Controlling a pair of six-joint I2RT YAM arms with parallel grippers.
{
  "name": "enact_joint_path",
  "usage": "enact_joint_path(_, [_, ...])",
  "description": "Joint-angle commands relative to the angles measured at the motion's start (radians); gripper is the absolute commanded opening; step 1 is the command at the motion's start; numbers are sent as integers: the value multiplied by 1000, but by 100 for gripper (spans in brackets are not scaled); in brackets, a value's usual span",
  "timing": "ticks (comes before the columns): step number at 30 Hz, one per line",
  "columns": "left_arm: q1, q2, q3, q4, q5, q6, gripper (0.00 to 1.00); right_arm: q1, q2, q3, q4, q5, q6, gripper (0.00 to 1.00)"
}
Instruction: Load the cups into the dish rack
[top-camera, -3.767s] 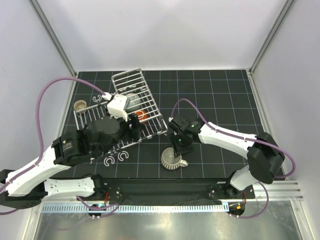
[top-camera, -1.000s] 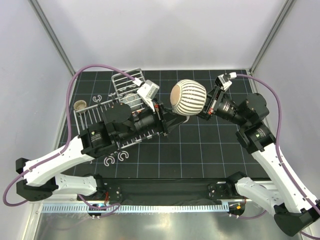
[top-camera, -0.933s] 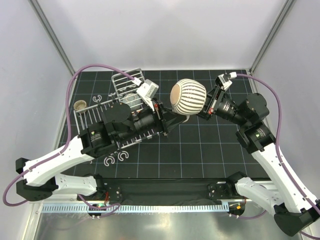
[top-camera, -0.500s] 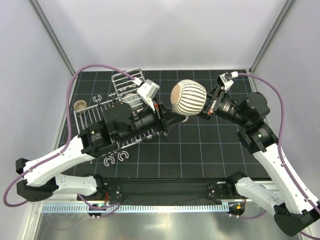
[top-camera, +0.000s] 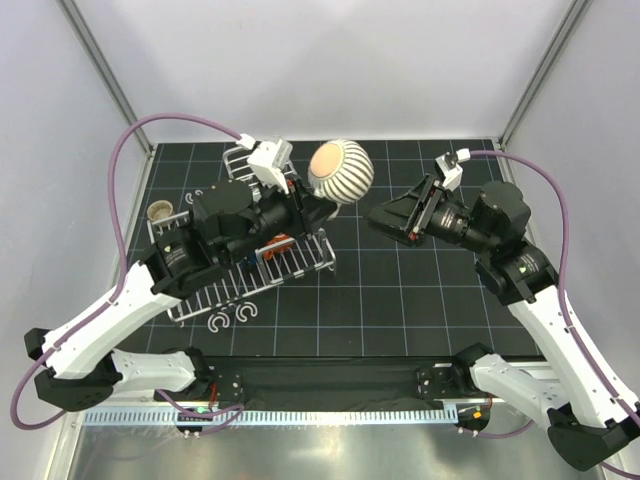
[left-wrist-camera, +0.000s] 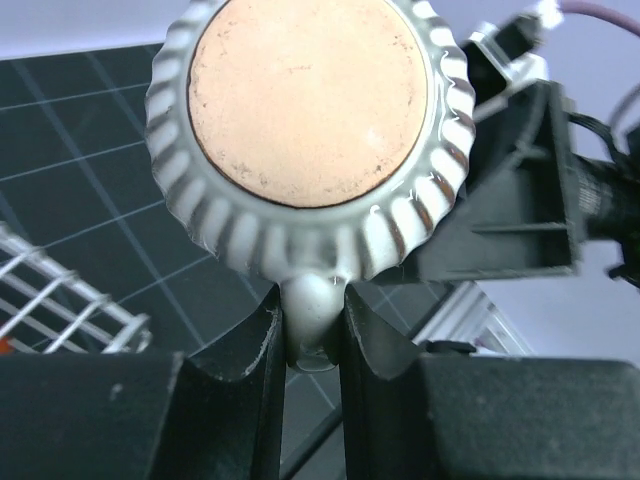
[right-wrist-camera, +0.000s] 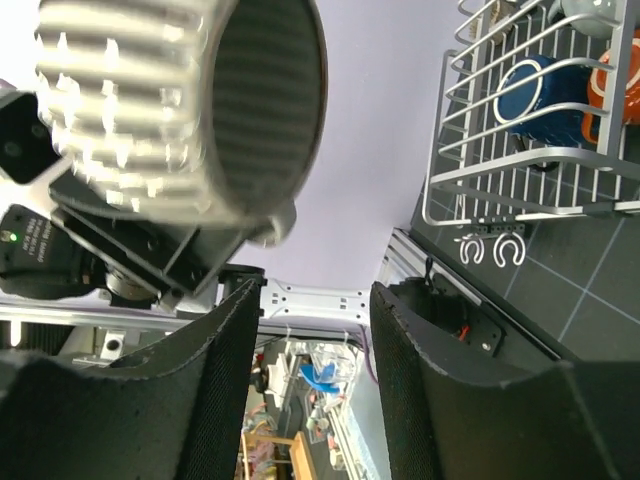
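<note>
At far left the tan cup (top-camera: 158, 211) sits on the desk just outside the rack (top-camera: 215, 290). I judge the left arm could knock it away on a low sweep. The rack holds a blue cup (right-wrist-camera: 535, 95) and an orange cup (right-wrist-camera: 622, 85) side by side in the basket, so a careless descent could strike one of them.

My left gripper (left-wrist-camera: 312, 330) is clamped on the handle of the striped cup (top-camera: 340, 171) and holds it aloft over the bare desk just right of the rack. That is my main worry. The pinch is on a thin glazed handle with the whole bowl hanging beyond it. A quick wrist turn could let the cup pivot or slip, and it would fall onto the desk below.

My right gripper (top-camera: 380, 218) stands open and empty, near the cup but apart from it. If either arm drifts inward, they could clash.
</note>
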Motion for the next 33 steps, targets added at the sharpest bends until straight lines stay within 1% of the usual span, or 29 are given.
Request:
enact_joint_path(1, [32, -23, 88, 44, -85, 24, 0, 5, 12, 62, -43, -21, -75, 50])
enact_joint_path(6, [39, -29, 93, 41, -73, 36, 0, -2, 32, 66, -38, -37, -89, 51])
enact_joint_path(8, [39, -37, 82, 36, -97, 14, 0, -6, 44, 68, -37, -45, -92, 51])
enact_joint_path(11, [39, -95, 31, 53, -181, 4, 0, -12, 53, 74, -35, -56, -98, 51])
enact_joint_path(13, [39, -127, 23, 36, -264, 35, 1, -13, 58, 77, -38, -57, -100, 51])
enact_joint_path(15, [39, -130, 46, -32, -321, 87, 0, -18, 61, 77, -40, -60, -103, 51])
enact_joint_path(18, [41, -89, 131, -134, -422, 174, 0, -22, 67, 74, -44, -68, -108, 51])
enact_joint_path(19, [45, -75, 170, -209, -457, 184, 0, -21, 72, 73, -47, -70, -108, 52])
enact_joint_path(20, [55, -48, 189, -243, -498, 187, 0, -22, 72, 69, -47, -71, -106, 51])
enact_joint_path(23, [166, -20, 209, -346, -487, 184, 0, -24, 78, 68, -50, -82, -108, 51])
enact_joint_path(24, [279, -17, 201, -356, -418, 181, 0, -25, 79, 71, -57, -83, -111, 52])
enact_joint_path(25, [324, -20, 173, -363, -401, 168, 0, -27, 81, 69, -61, -85, -115, 52])
enact_joint_path(27, [416, -41, 122, -329, -352, 176, 0, -30, 85, 72, -73, -93, -121, 52])
enact_joint_path(28, [493, -52, 72, -315, -350, 165, 0, -36, 87, 72, -80, -97, -124, 52])
enact_joint_path(30, [577, -67, 41, -300, -321, 162, 0, -44, 93, 77, -96, -114, -129, 52])
enact_joint_path(31, [648, -69, 15, -301, -319, 156, 0, -50, 96, 80, -101, -120, -134, 52])
enact_joint_path(33, [702, -81, -13, -309, -312, 145, 0, -62, 102, 91, -125, -131, -150, 52])
